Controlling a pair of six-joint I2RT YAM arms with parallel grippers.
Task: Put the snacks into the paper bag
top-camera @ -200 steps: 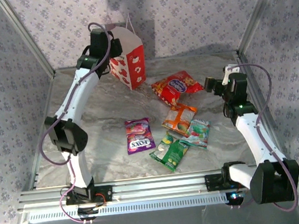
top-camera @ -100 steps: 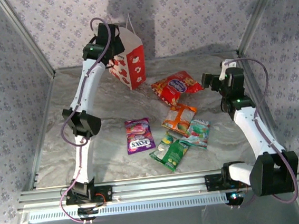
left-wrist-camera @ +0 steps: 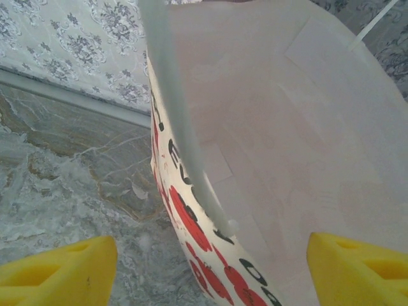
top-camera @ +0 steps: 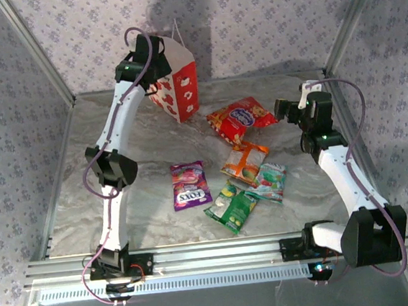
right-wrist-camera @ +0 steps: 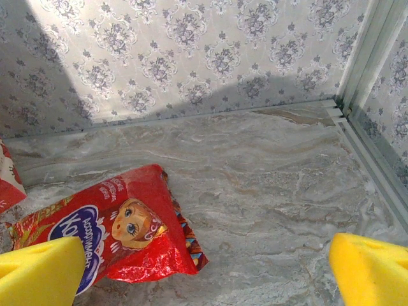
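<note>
Left hand [left-wrist-camera: 207, 274], newly lowered, open astride rim of paper bag [left-wrist-camera: 287, 127]

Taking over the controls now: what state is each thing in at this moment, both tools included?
paper bag: upright, mouth open
red packet: on table, not bagged
purple packet: on table, not bagged
orange packet: on table, not bagged
teal packet: on table, not bagged
green packet: on table, not bagged
left tool: open, straddling the bag's side wall
right tool: open, empty, beside the red packet
</note>
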